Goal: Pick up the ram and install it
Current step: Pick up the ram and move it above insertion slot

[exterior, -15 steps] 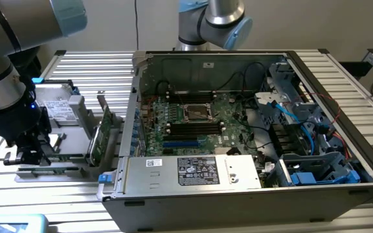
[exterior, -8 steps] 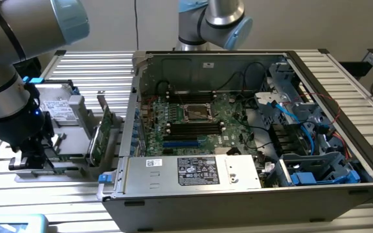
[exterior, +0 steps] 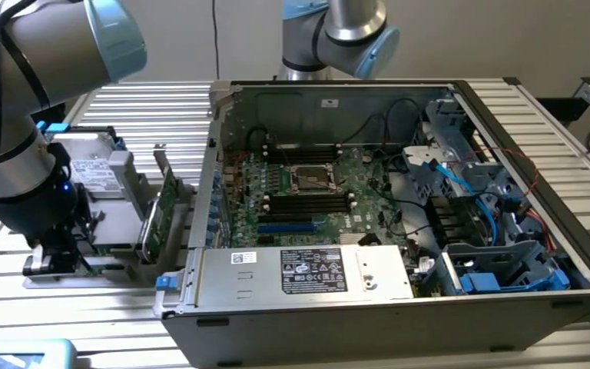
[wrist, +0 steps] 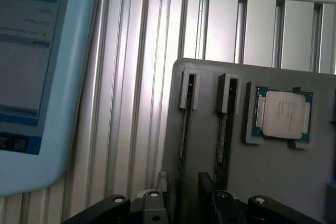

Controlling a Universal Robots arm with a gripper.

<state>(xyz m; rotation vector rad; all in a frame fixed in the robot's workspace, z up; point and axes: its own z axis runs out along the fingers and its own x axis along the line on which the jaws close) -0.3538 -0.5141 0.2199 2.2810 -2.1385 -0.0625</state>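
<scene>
At the exterior view's left, the black two-finger gripper (exterior: 58, 257) hangs low over the grey plastic parts tray (wrist: 283, 182). Its fingers (wrist: 161, 184) stand apart, released, on either side of the narrow green ram stick (wrist: 184, 140), which is seated edge-up in a tray slot. The open grey metal computer case (exterior: 398, 323) lies to the right.

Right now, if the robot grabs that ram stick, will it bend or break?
Probably stiff: the ram under the gripper looks like a thin flat board standing on edge in the tray. Likely light, since it is so slim. Perhaps fragile: the slot hugs it closely, so a sideways tug might strain or snap it.
</scene>
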